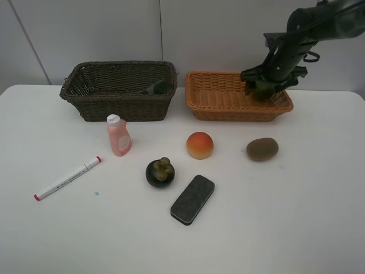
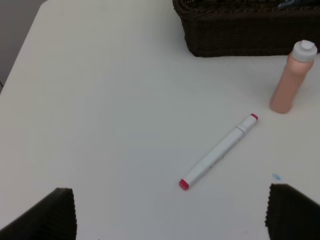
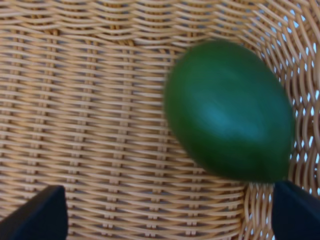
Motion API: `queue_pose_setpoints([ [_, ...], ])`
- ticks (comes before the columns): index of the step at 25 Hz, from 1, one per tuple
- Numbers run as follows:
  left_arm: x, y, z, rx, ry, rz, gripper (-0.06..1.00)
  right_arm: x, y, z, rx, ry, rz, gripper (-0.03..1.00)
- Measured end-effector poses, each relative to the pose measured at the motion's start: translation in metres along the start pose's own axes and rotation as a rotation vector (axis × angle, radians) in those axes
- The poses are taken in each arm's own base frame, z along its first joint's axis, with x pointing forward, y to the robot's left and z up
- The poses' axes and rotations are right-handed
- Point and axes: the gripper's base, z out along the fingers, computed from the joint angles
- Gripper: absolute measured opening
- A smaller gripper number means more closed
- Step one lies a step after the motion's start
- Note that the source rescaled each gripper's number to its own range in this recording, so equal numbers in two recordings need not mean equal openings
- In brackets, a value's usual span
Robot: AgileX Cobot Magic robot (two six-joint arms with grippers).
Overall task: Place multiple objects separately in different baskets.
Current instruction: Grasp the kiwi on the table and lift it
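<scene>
Black fingers of the right end effector (image 1: 263,87) are spread apart, with nothing clamped, at the upper right of the high view, over the orange-tan basket (image 1: 228,111). The green fruit (image 3: 230,112), blurred, is seen untouched against the basket's weave. The left end effector (image 2: 170,212) is likewise held apart near the marker (image 2: 218,151) on the white surface (image 2: 100,100). The pink bottle (image 2: 291,80) is stood beside the dark basket (image 2: 240,35).

High view overlooks the table (image 1: 296,228); wrist views look down close, left showing marker (image 2: 218,152) and right tan basket (image 3: 100,125)
</scene>
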Motion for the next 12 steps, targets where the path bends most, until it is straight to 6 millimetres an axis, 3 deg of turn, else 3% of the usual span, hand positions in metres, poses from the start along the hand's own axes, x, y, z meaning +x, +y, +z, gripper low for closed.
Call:
queue_pose_setpoints([
  [6, 0.0, 0.0, 0.0, 0.0, 0.0, 0.0, 1.0, -0.002, -0.001, -0.013, 0.003, 0.003, -0.001, 0.99],
  [12, 0.0, 0.0, 0.0, 0.0, 0.0, 0.0, 1.0, -0.003, -0.003, -0.056, 0.013, 0.032, -0.091, 0.99],
])
